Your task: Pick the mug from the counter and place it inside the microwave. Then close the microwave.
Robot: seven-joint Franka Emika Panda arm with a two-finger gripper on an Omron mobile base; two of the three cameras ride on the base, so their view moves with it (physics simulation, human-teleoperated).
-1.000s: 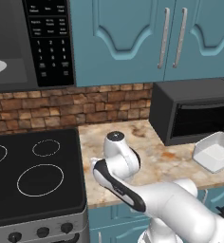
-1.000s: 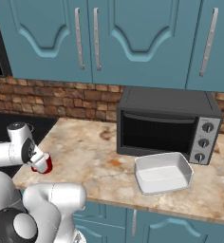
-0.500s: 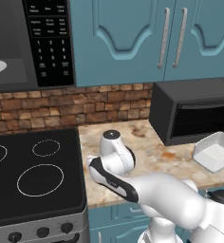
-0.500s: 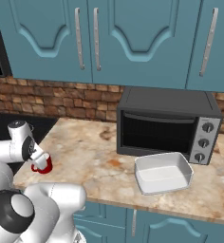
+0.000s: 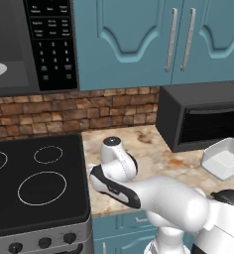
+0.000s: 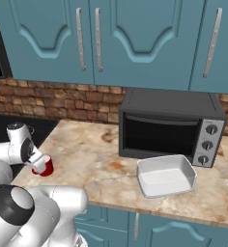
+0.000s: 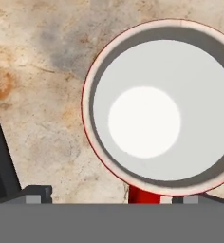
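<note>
Red mug [image 6: 42, 166] upright on the counter [image 6: 96, 159] beside the stovetop [image 5: 34, 183], directly beneath the gripper [image 6: 37, 158], whose jaws stand wide apart and hold nothing. Probably light, rigid, smooth-walled; best pinched across the rim or wall.

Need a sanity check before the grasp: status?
Gripper open, directly above mug. Mug upright on counter, not held. Microwave door closed; white tray well aside.
</note>
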